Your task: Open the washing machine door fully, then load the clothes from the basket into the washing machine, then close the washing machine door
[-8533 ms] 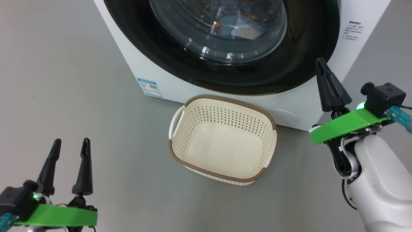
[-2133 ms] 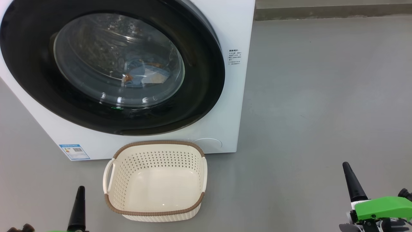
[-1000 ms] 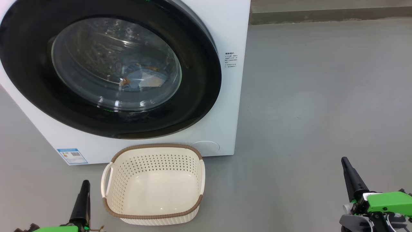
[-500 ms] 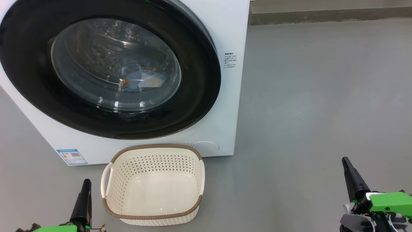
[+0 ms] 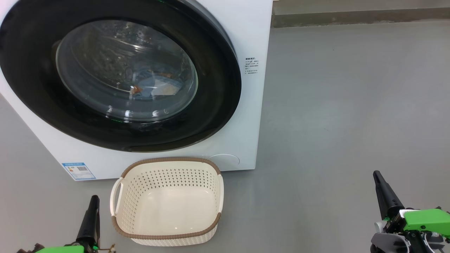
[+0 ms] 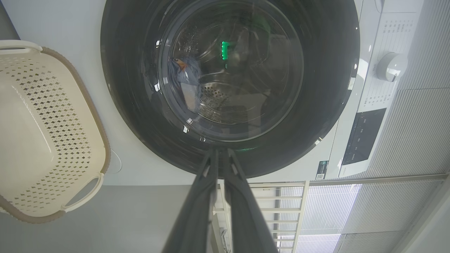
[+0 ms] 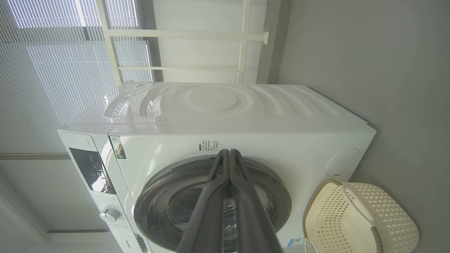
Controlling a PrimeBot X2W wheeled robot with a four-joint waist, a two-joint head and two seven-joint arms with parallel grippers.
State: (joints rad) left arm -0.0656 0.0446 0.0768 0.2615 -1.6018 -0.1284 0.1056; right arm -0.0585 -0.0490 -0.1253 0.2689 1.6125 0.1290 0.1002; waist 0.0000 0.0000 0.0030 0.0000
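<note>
Pressed fully together, gripping nothing: jaws of left gripper (image 5: 94,203) and right gripper (image 5: 379,179), parked low on either side, well apart from everything, probably for want of further work. Beyond them, washing machine (image 5: 258,116), standing on the grey floor (image 5: 351,105). Flush against its front, washing machine door (image 5: 219,88), apparently shut to seal the load. Just before it, basket (image 5: 168,160), bare inside. Behind the glass, clothes (image 5: 154,84), seemingly 2 pieces, lying in the drum, suggesting loading finished.

Left gripper (image 5: 94,201) and right gripper (image 5: 377,175) have dark tapered fingers (image 5: 386,196) (bright green brackets (image 5: 422,218)).
</note>
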